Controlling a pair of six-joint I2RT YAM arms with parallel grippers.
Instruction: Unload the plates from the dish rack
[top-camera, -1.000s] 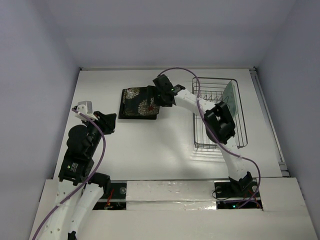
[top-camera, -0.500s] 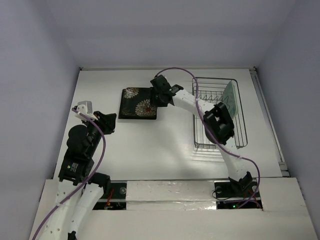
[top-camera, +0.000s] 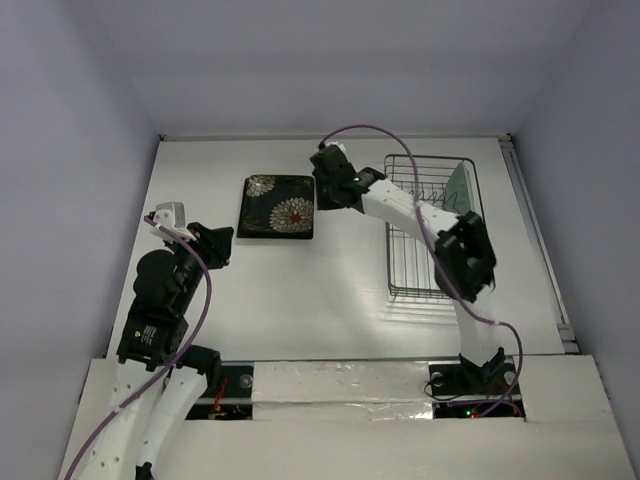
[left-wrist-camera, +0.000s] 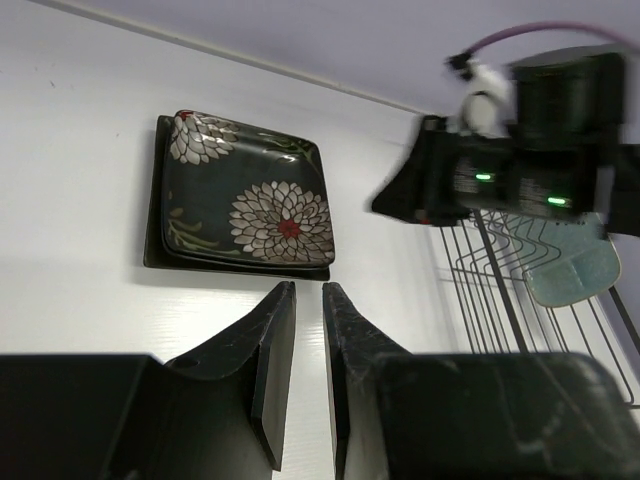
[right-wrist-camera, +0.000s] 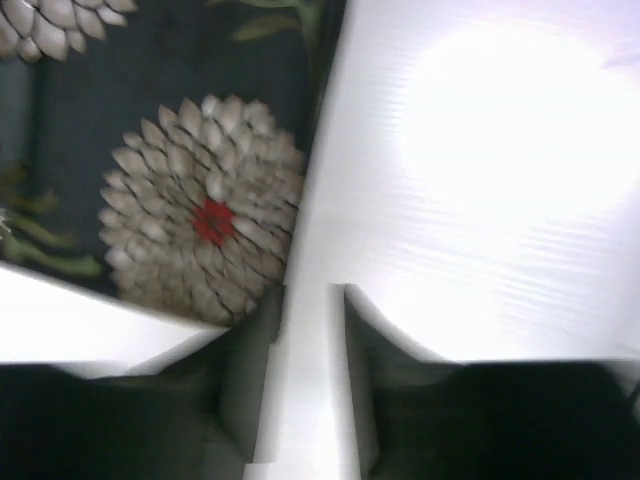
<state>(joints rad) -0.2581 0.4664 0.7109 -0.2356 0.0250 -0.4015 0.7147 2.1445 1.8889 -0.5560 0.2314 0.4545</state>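
Mint plate (left-wrist-camera: 572, 275) blurred, perhaps partly hidden

glossy glazed flowered plates (left-wrist-camera: 245, 205), thin dark metal wire dish rack (top-camera: 437, 225), smooth matt white desk (top-camera: 300, 290), matt black plastic fingers (left-wrist-camera: 272, 360).

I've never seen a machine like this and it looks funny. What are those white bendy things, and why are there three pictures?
The white bendy things are two robot arms bolted to a white table. One picture looks down from above. The other two come from little cameras on each arm's wrist, so you see its two dark fingers up close.

On the table lie flowered black plates, stacked. To their right stands a dark wire dish rack with a pale mint plate leaning inside it.

The right end effector hangs beside the flowered plates, holding nothing, its fingers a small way apart. The left end effector waits near its own side, fingers nearly together, also holding nothing.
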